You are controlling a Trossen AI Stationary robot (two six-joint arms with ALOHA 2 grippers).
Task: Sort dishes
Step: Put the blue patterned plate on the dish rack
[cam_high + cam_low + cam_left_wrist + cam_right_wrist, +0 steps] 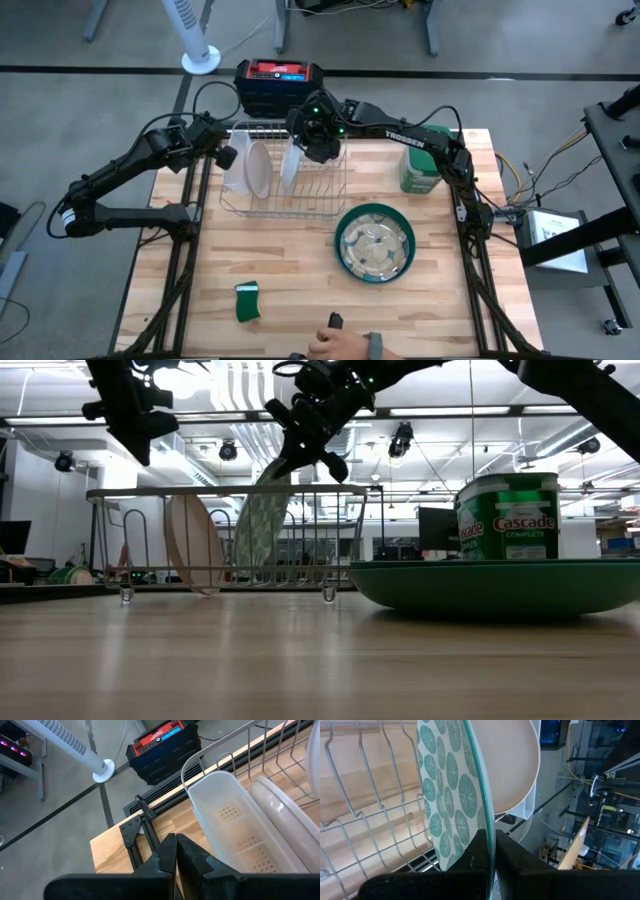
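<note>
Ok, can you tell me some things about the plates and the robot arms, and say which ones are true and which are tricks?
1. The right gripper is pinching the rim of the patterned glass plate over the wire rack. True.
2. The whitish plate lies flat on the table. False: it stands on edge in the rack.
3. The left gripper is holding a plate. False: it is shut on nothing, near the rack's white cutlery holder.
4. A green plate with a clear one on it lies flat on the table. True.
5. The green sponge is in the rack. False: it lies on the table, away from the rack.
</note>
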